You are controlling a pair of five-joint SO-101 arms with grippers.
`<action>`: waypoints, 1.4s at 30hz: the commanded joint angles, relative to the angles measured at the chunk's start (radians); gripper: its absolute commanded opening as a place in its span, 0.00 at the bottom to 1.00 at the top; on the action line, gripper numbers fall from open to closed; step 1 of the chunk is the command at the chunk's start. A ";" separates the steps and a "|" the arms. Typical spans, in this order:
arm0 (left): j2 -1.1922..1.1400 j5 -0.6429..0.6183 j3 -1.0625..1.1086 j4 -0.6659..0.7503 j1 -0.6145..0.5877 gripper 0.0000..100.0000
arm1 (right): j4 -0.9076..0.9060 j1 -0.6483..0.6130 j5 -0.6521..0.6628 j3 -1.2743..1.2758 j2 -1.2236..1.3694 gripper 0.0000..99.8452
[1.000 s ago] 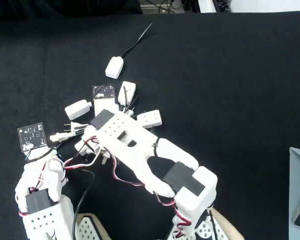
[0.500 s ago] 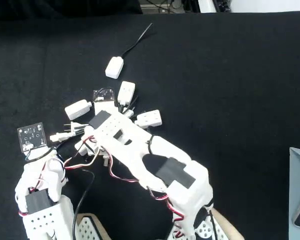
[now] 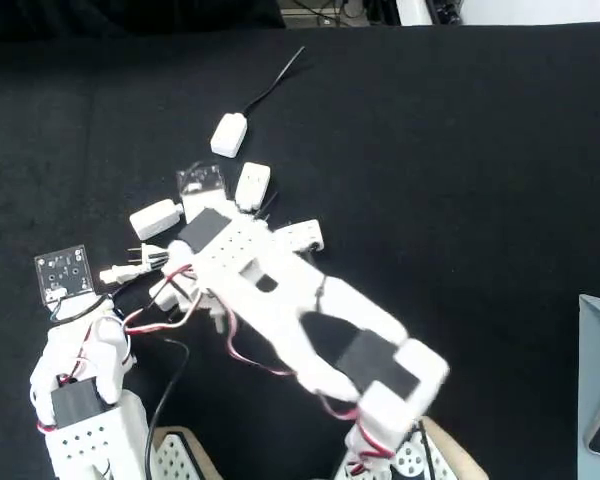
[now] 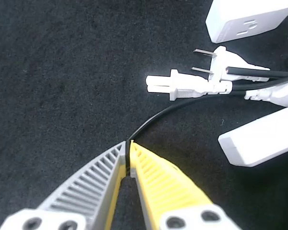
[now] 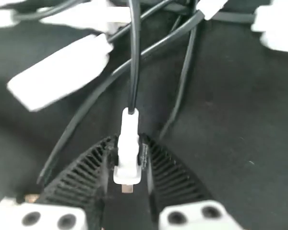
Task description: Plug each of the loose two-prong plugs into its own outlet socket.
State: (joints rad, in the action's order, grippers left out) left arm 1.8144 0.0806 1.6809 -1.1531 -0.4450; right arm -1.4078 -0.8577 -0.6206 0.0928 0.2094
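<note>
Looking along the right wrist view, the right gripper [image 5: 129, 143] is clamped on a white plug [image 5: 127, 163]. Its black fingers [image 5: 81, 172] pinch the plug from both sides, and the plug's black lead [image 5: 133, 57] runs straight away from the tips. Just beyond lies a blurred outlet block [image 5: 62, 72] among several crossing black cords.

Over on the other arm, the left gripper [image 4: 128, 146] has its grey and yellow fingers closed on a thin black cable [image 4: 182, 103], nipped right at the tips, low over the black table [image 4: 48, 57]. That cable curves off towards two loose plugs: a flat plug [image 4: 182, 86] lying on the cloth, and just beside it a pronged plug [image 4: 225, 57] with both metal blades showing. Past them sits an outlet socket [image 4: 245, 19], slots facing the gripper, and a long white block [image 4: 259, 141] lies near on the other side.

From above, the right arm [image 3: 280, 300] stretches diagonally across the table, its wrist over the cluster of white blocks. The left arm [image 3: 80, 400] stands at the near left corner. A far socket [image 3: 229, 134] sits apart from the cluster, its black cord [image 3: 275, 80] trailing away.
</note>
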 commanded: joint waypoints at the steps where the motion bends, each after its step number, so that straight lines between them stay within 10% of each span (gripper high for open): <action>1: 0.008 -0.011 0.008 0.025 -0.004 0.03 | -0.089 0.063 0.087 -0.053 -0.242 0.01; 20: 0.008 -0.264 -0.203 0.255 -0.001 0.03 | 0.212 0.215 0.446 0.516 -0.992 0.01; 28: 0.008 -0.364 -0.305 0.273 0.272 0.03 | 0.583 0.221 0.580 0.840 -1.196 0.01; 42: 0.008 -0.393 -0.108 0.766 0.507 0.03 | 0.677 0.068 0.591 0.975 -1.311 0.01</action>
State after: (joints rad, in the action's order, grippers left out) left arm 1.8159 -0.3030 1.5612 -0.4565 0.0031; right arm -0.7465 -0.7411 -0.0376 1.0748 -1.0810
